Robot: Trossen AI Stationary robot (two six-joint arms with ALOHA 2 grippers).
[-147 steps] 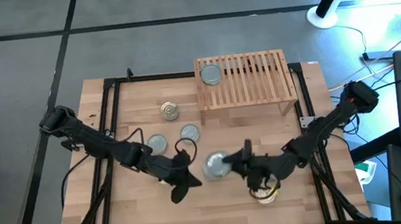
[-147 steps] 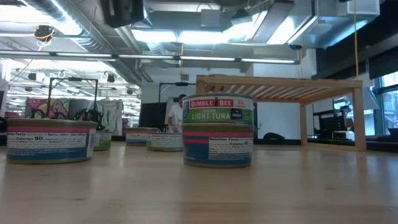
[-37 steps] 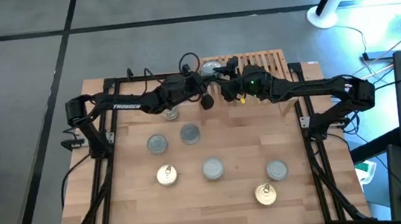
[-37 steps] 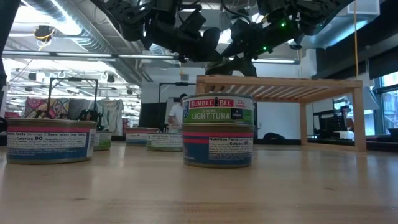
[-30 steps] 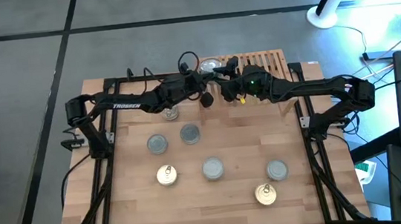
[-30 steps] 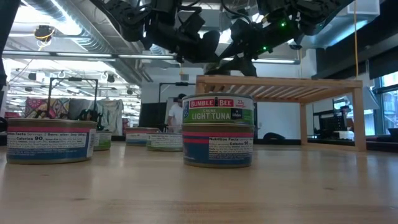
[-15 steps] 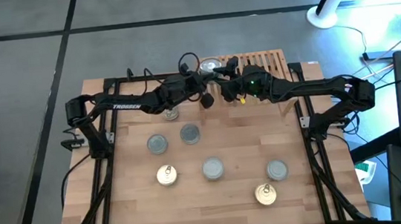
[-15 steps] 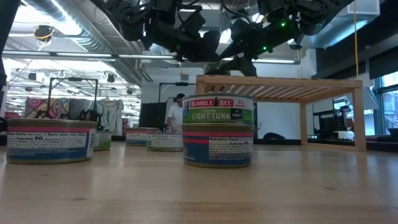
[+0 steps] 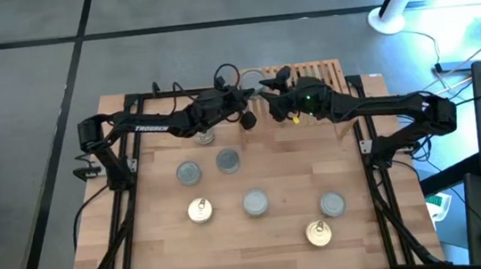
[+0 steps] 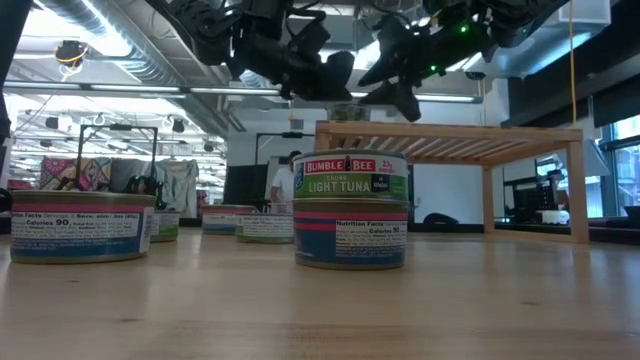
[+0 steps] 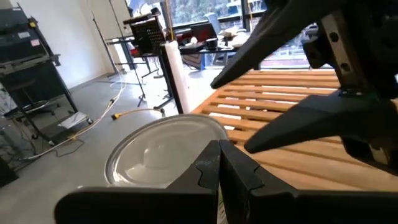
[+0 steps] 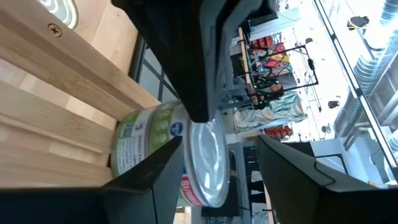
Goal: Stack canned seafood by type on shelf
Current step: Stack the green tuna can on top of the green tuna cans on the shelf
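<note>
While both arms crowd the far corner of the shelf [image 9: 328, 73] on the left arm's side, a silver-topped stack of two cans sits on the slats there, close to the edge. The left gripper [image 11: 219, 149] has its fingers pressed together, tips just beside the top can's rim. The right gripper [image 12: 219, 146] has its fingers spread apart to either side of the can and holds nothing.

The risk lies in pulling away. With fingers on three sides of a can so near the shelf's edge, a careless retreat by either arm would likely clip the rim and tip the can off onto the table [image 9: 162, 241]. The two grippers are also very close together and could knock each other.

In front of the shelf, seven can tops show from above. Four are silver-topped cans [image 9: 188, 172] [image 9: 227, 161] [image 9: 255, 203] [image 9: 332, 204]. Three are gold-topped cans [image 9: 204, 137] [image 9: 198, 210] [image 9: 319, 232], the first just beside the shelf's front corner and partly under the left arm. From table height one pile [image 10: 350, 210] stands two cans high, so the true count is probably higher. Only the two stacked cans are visible on the shelf, so most of the sorting appears undone.
</note>
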